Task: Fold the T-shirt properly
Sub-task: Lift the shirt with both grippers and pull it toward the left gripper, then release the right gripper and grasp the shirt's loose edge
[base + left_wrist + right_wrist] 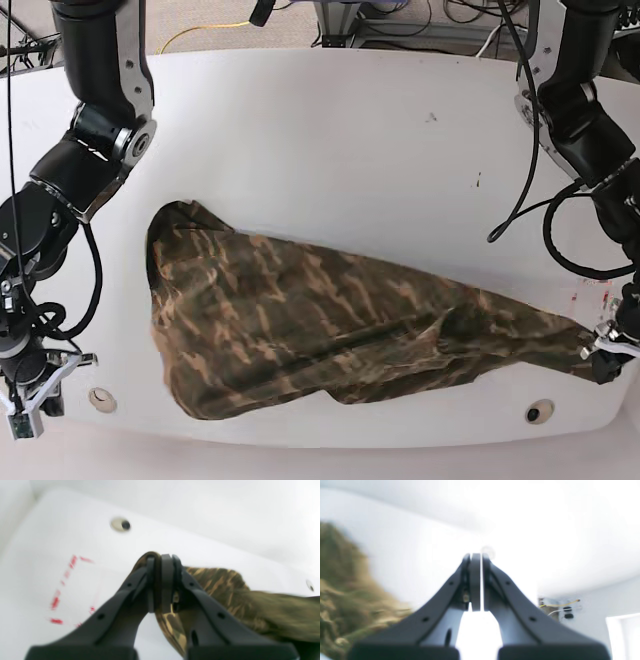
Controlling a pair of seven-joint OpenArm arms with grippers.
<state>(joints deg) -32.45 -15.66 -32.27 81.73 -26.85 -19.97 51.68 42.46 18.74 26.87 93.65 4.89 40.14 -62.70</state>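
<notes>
T-shirt (330,325) in camouflage; no legible writing

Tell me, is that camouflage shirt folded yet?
Not folded. The T-shirt lies rumpled and stretched across the table, one end pinched in the left gripper.

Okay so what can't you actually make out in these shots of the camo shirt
- T-shirt sleeves and collar: base view, buried in the bunched cloth.
- How much fabric the left tool pinches: left wrist view, hidden behind its fingers.
- Cloth detail in the right wrist view: blurred, cut off at the left edge.
- Right tool: base view, too small to see whether it is shut.
</notes>
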